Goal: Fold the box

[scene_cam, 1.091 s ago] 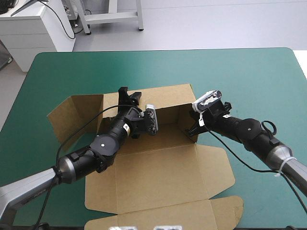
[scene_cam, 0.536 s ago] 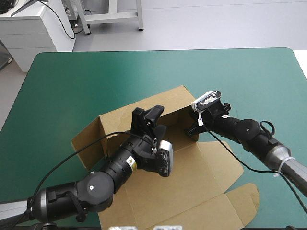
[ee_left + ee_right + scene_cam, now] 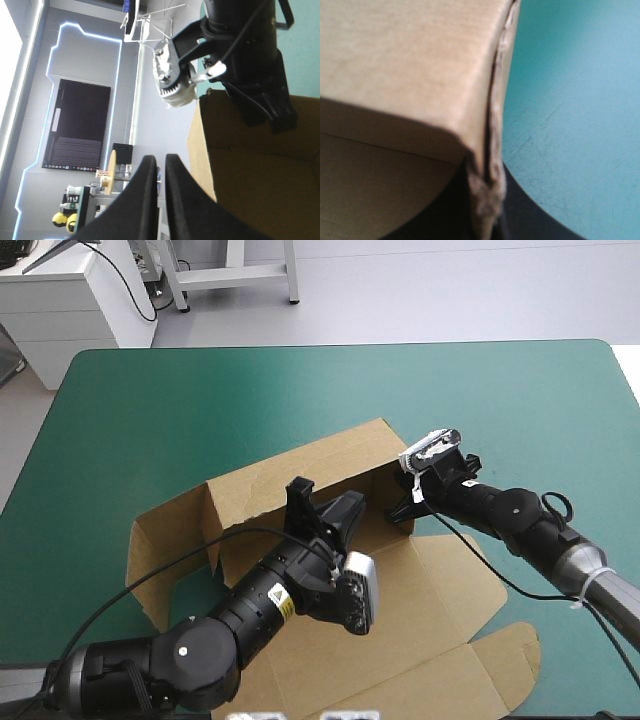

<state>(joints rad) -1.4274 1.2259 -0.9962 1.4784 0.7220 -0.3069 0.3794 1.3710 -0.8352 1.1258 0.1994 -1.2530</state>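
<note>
Box [image 3: 420, 605] sits centre to lower centre of the high view, on the teal-green tabletop [image 3: 150, 400], skewed so its right corner points to the upper right. Back wall [image 3: 290, 475] is up, lid panel [image 3: 450, 665] lies flat toward lower right. Left side flap [image 3: 165, 560] hangs half raised and splayed out, not tucked.

Change: just before, the left claw [image 3: 325, 508] was reaching over the back wall. It has since pulled back toward the lower edge of the frame and lifted off the board, and the whole box has swung round, left flap now further to the lower left. Left claw's fingers are nearly together with nothing between them, only room behind in the wrist view. Right claw [image 3: 402, 508] hasn't moved and is clamped on the right wall's edge at the corner, board pinched between its fingers.

Reads as a reset: right corner is anchored, left side is not yet formed.

Nothing else on the tabletop. The only obstruction is the left arm itself, lying across the base panel and hiding part of it.
</note>
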